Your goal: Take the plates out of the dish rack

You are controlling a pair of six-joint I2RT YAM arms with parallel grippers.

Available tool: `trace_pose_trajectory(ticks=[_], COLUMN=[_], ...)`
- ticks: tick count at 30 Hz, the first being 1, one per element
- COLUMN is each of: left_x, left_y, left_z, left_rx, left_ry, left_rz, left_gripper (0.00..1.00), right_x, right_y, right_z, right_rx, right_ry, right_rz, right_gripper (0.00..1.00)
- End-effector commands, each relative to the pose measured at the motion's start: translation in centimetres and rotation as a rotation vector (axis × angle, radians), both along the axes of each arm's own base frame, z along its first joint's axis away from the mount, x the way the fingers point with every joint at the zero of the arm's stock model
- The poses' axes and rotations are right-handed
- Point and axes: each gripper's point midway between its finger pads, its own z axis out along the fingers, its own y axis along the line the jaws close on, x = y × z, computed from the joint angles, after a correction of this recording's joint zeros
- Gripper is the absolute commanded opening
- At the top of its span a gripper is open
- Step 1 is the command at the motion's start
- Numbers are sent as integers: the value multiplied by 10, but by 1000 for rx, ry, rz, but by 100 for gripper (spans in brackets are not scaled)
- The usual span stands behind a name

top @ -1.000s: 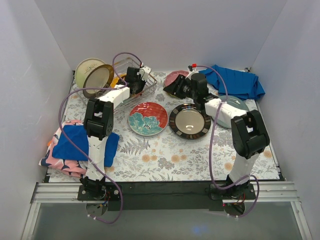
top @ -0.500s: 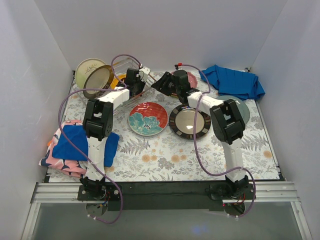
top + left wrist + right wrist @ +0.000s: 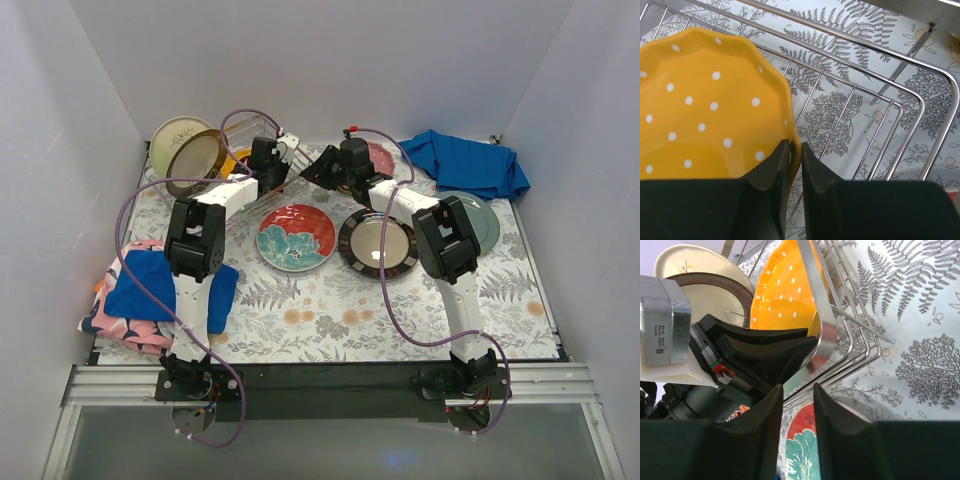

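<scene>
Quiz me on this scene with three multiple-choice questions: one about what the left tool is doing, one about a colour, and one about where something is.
1. The left tool is: A wide open; B shut on a plate's rim; C out of sight.
2. The plate it holds in the rack is: A pink; B green; C orange-yellow with white dots.
3. The flower plate is: A flat on the table; B standing in the rack; C in the left tool.
Answers: 1 B, its fingers pinch the rim in the left wrist view; 2 C, the dotted face fills that view; 3 A, the top view shows it lying face up in front of the rack.
</scene>
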Motion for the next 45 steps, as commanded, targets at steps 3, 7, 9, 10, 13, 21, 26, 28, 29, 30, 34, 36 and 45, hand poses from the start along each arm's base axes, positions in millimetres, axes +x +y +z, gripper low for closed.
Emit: trace_pose_trajectory(ticks=[3, 7, 9, 10, 13, 21, 26, 28, 29, 30, 34, 36, 45], left_x=[-13, -14, -15, -17, -23, -25, -23, -23, -23, -23, -19, -16, -4], left_y=[-40, -33, -31, -30, -28, -18, -21, -21, -21, -20, -10, -6, -5], left_z=[132, 131, 131, 125, 114, 81, 74, 74, 73, 72, 71, 74, 86], left_rx=[-188, -167, -161, -157, -154, -103, -119, -120, -119, -116, -85, -66, -18], left_ry=[-134, -136, -141, -129, -124, -108, -107, -109, -108, -109, -129, -156, -273], left_rz=[-43, -23, -15, -14, -14, 16, 12, 12, 13, 18, 66, 74, 34], left_gripper=[0, 0, 0, 0, 0, 0, 0, 0, 0, 0, 0, 0, 0], right_x=[17, 19, 18, 18, 16, 16, 14, 17, 18, 19, 22, 19, 9], right_y=[-9, -13, -13, -13, -11, 0, 5, 5, 6, 7, 13, 17, 11], right_z=[-32, -43, -51, -53, -56, -42, -20, -14, -16, -13, -17, -19, 16], right_rx=[-101, -146, -162, -164, -157, -88, -21, -12, -9, -2, 21, 34, 70], right_ry=[0, 16, 31, 33, 41, 47, 36, 29, 32, 28, 46, 55, -3], right_rz=[-86, -92, -90, -90, -74, -52, -48, -58, -59, -59, -46, -25, -31], right_gripper=[22, 19, 19, 19, 24, 35, 38, 38, 38, 38, 39, 39, 44])
